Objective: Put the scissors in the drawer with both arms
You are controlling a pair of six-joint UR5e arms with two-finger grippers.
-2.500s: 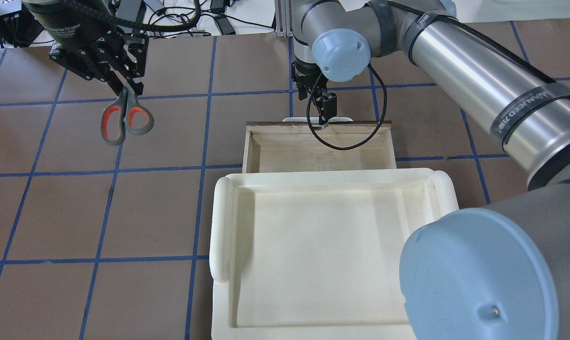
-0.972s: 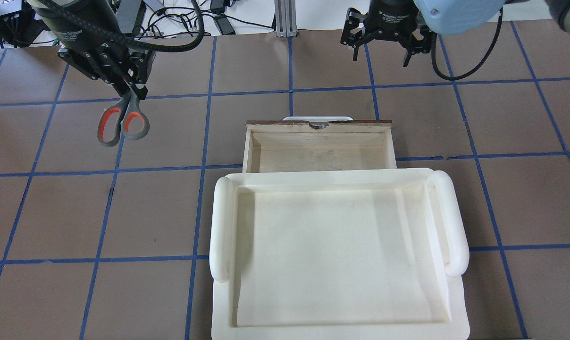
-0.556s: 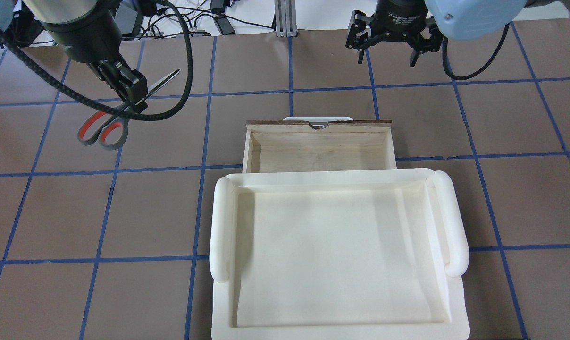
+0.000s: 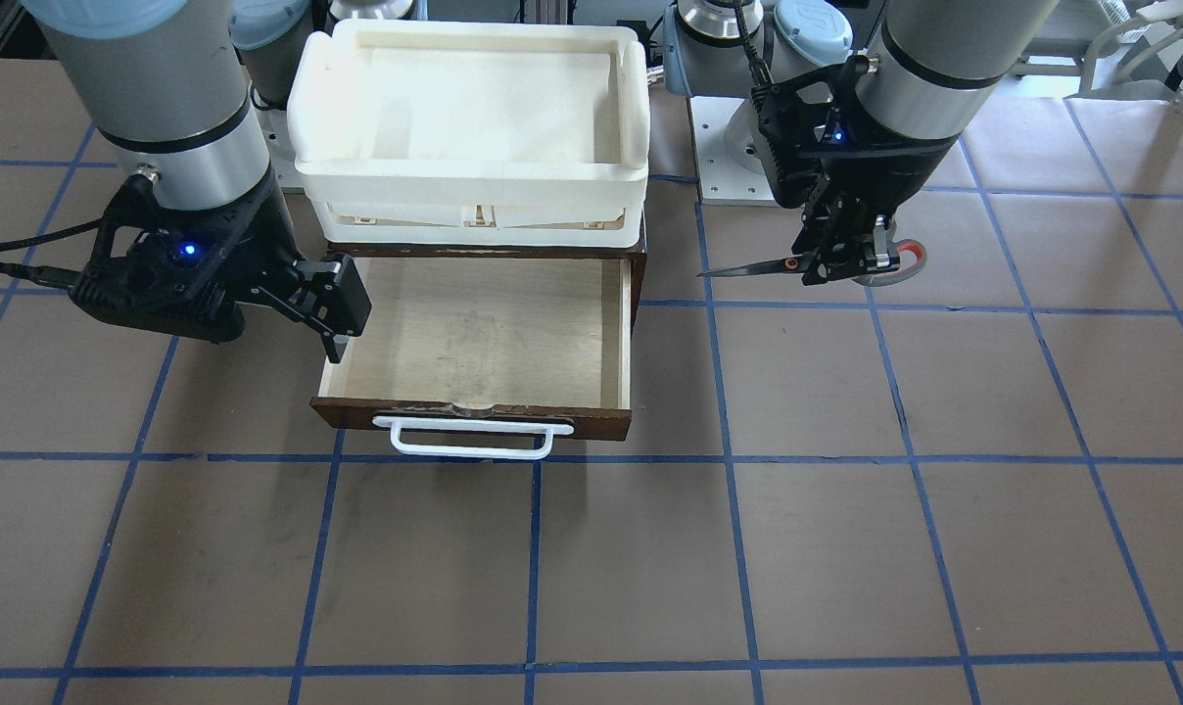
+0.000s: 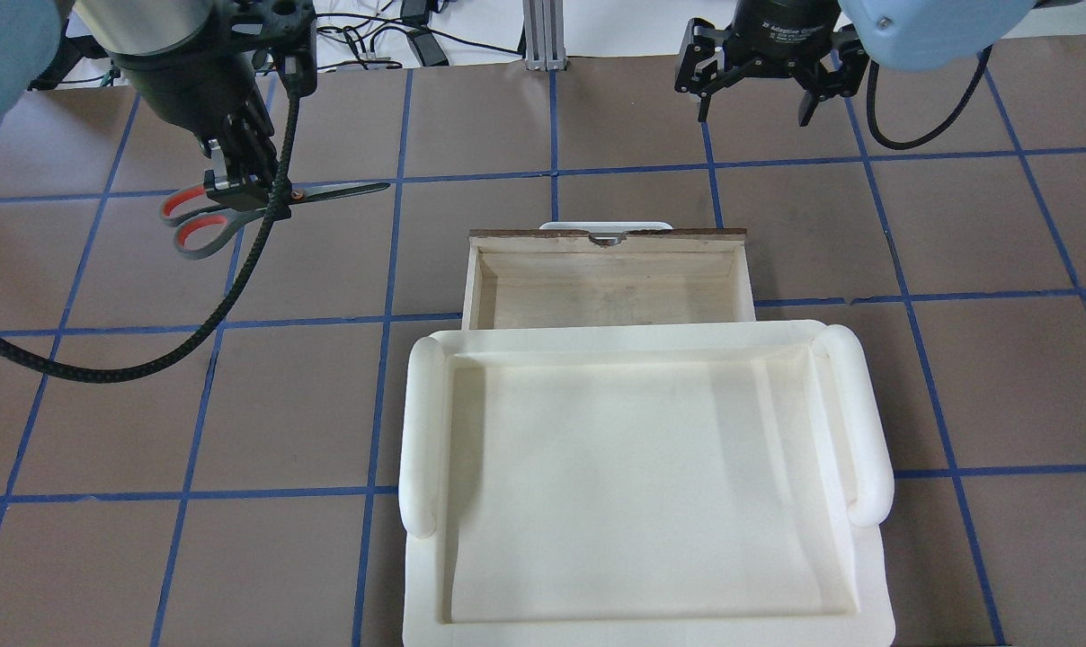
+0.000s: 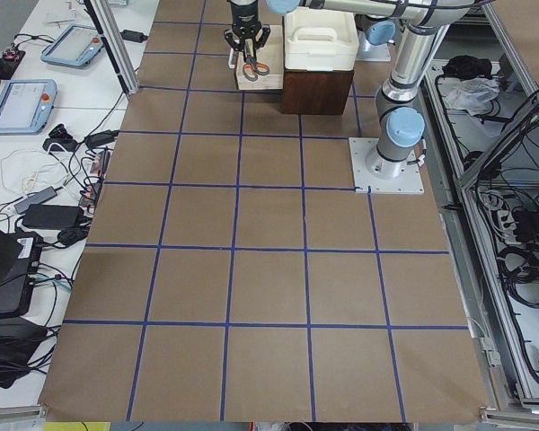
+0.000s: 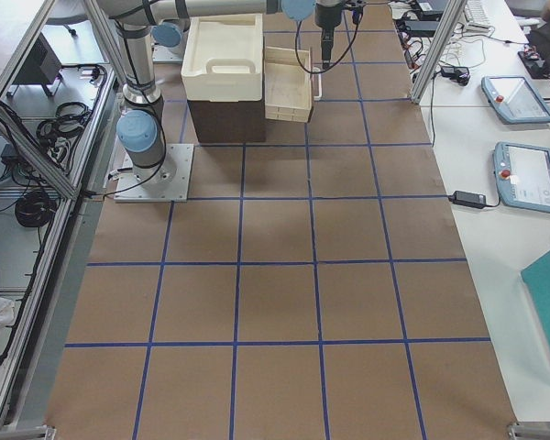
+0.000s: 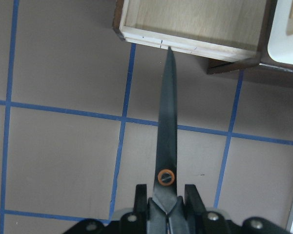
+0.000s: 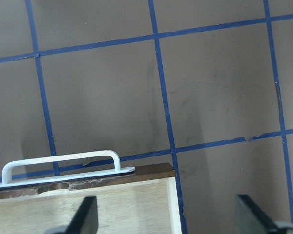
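Left gripper (image 5: pixel 242 189) clamped on scissors (image 5: pixel 327 191); blades now swung level, pointing at open drawer (image 5: pixel 525 236) (ready for insertion). Right gripper (image 5: pixel 754 112) apart, withdrawn.

The scissors (image 5: pixel 332 190), grey-handled with orange-red inside the loops, hung level above the counter, clamped near the pivot by the left gripper (image 5: pixel 237 184). The dark blades were shut together and pointed toward the drawer (image 4: pixel 474 328); the loops faced away from it. The drawer stood pulled open, its pale plywood floor bare, its dark brown front and white bar handle (image 4: pixel 471 439) turned away from the robot. The scissors' tip stopped short of the drawer's side wall. The right gripper (image 5: pixel 754 115) hovered over the drawer's front corner, jaws spread, holding nothing.
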